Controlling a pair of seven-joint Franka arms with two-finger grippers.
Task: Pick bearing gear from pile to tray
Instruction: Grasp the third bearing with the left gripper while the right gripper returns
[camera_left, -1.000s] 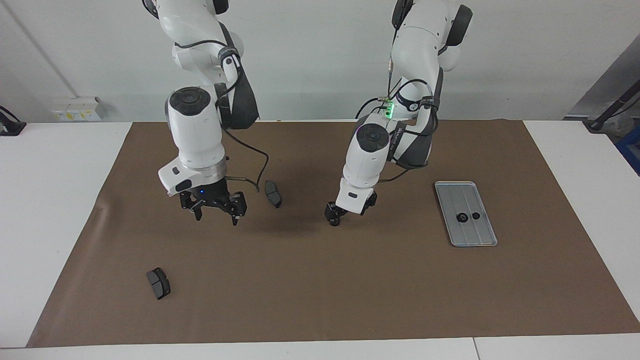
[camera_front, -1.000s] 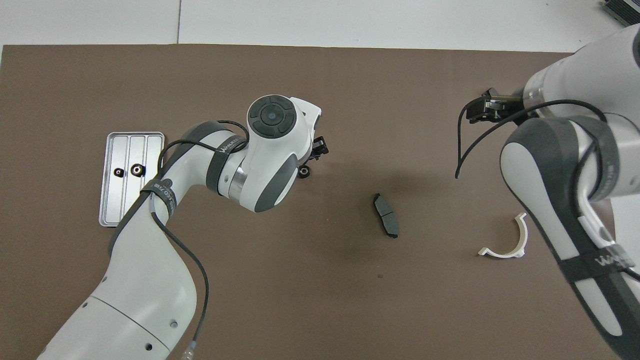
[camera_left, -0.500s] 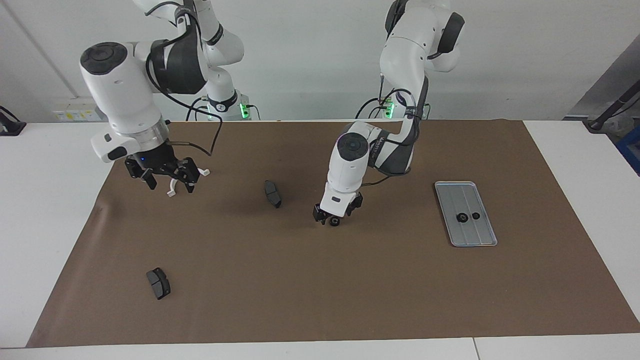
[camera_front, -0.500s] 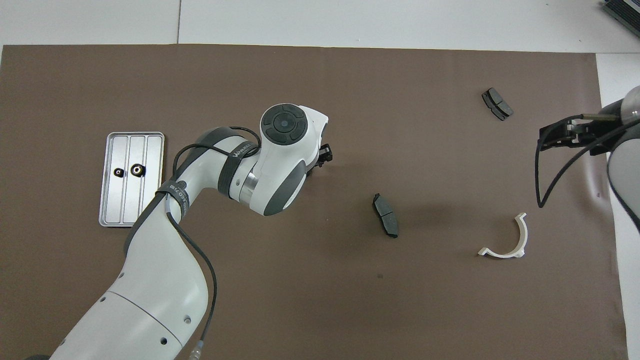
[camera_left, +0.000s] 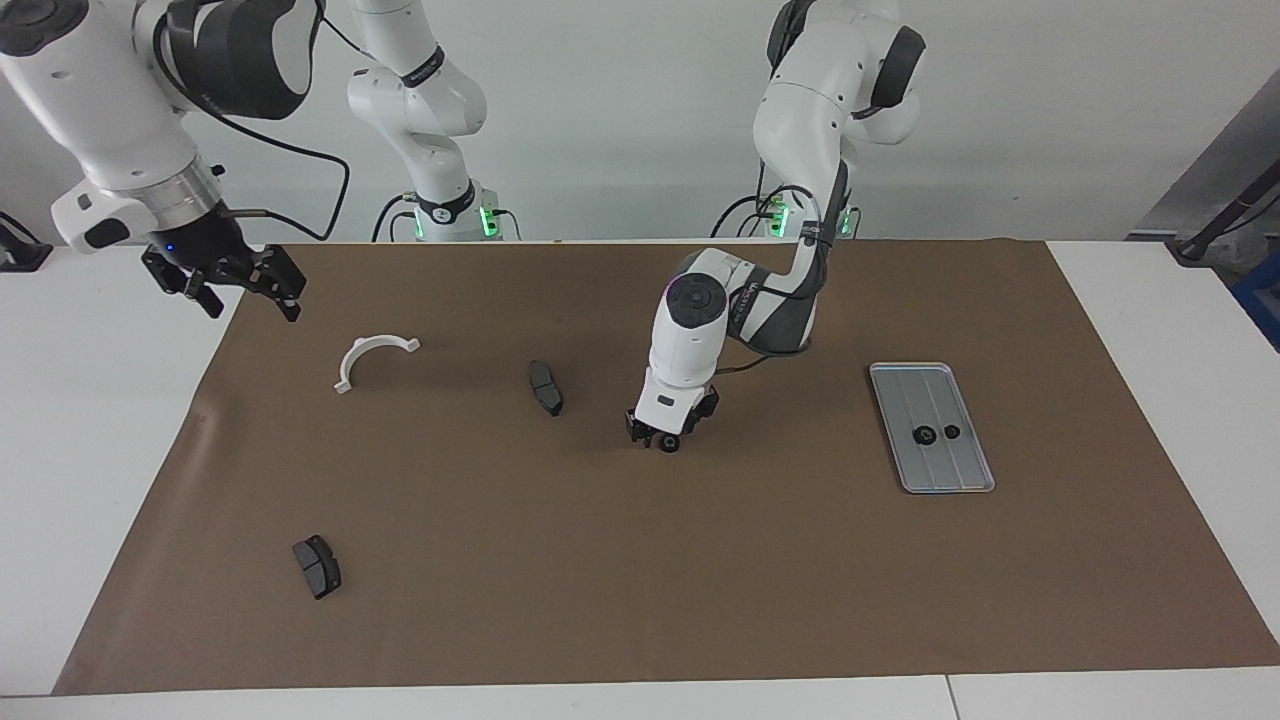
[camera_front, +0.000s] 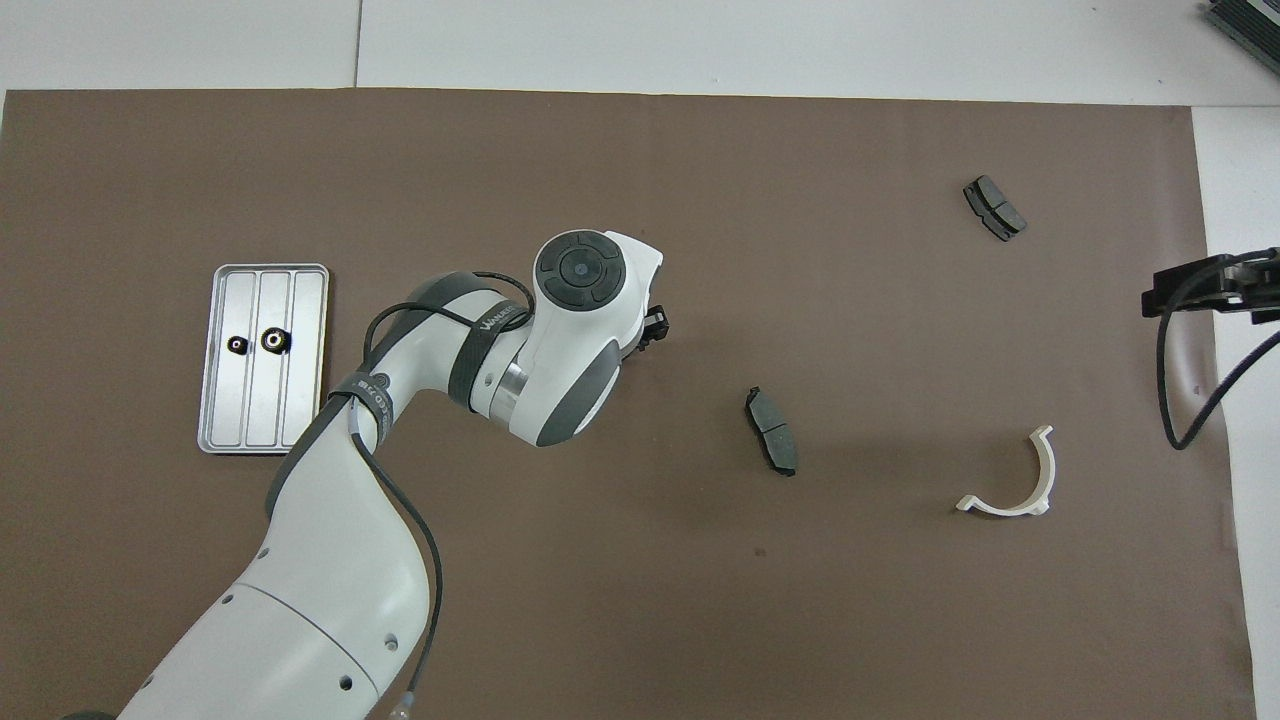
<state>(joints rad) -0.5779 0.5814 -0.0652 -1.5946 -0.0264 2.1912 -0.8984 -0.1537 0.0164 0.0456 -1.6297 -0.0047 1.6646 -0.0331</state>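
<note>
Wall (camera_left: 620, 120): plain white, along the table's robot end.
Table (camera_left: 90, 400): white top, with a seam near the edge farthest from the robots.
Mat (camera_left: 640, 580): brown, covers most of the table.
Box (camera_left: 155, 218): white, low on the wall, toward the right arm's end.
Light: even, soft shadows.

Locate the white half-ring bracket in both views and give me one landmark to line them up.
Facing view: the white half-ring bracket lies on the brown mat toward the right arm's end, upper left of the picture.
Overhead view: it lies at the lower right.
Shared landmark: the brake pad beside it, between the bracket and the left arm's tool.
</note>
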